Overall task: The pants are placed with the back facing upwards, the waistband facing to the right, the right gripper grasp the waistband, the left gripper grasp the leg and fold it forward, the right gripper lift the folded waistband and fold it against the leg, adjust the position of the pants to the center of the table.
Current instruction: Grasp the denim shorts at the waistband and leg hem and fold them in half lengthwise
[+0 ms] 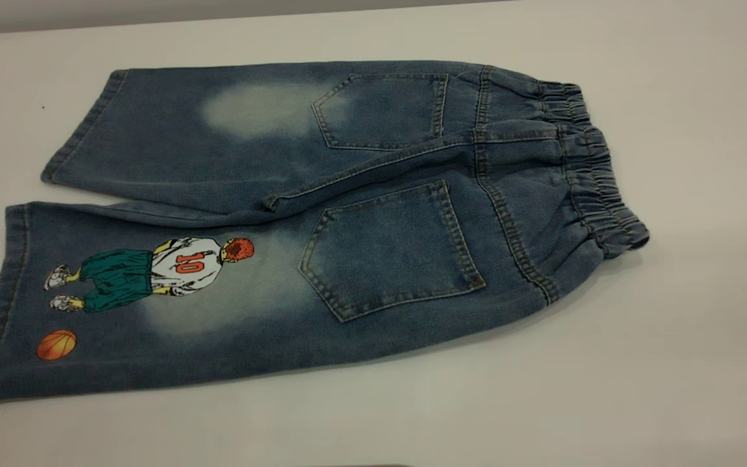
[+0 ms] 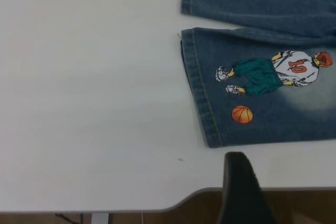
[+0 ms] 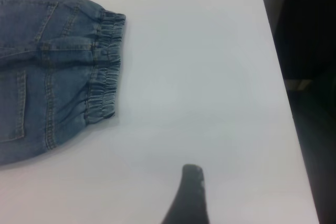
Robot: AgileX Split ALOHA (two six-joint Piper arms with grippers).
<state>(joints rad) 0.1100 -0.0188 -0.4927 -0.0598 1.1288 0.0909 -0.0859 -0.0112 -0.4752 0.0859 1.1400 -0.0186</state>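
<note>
First, with the blue denim pants (image 1: 321,220) flat mid-surface (image 1: 672,363), bring your right gripper (image 3: 188,198), whose opening I cannot tell, squarely over the ruched elastic waistband (image 1: 591,168) nearest the surface's right edge.

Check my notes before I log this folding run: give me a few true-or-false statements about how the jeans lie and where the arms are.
1. The pants lie flat with both back pockets facing up. True.
2. The waistband is already folded over onto the leg. False: it lies flat at the right end, unfolded.
3. The leg with the number 10 player is the one nearer the camera in the exterior view. True.
4. The right end effector grips the waistband. False: it is apart from it, over bare table.
</note>
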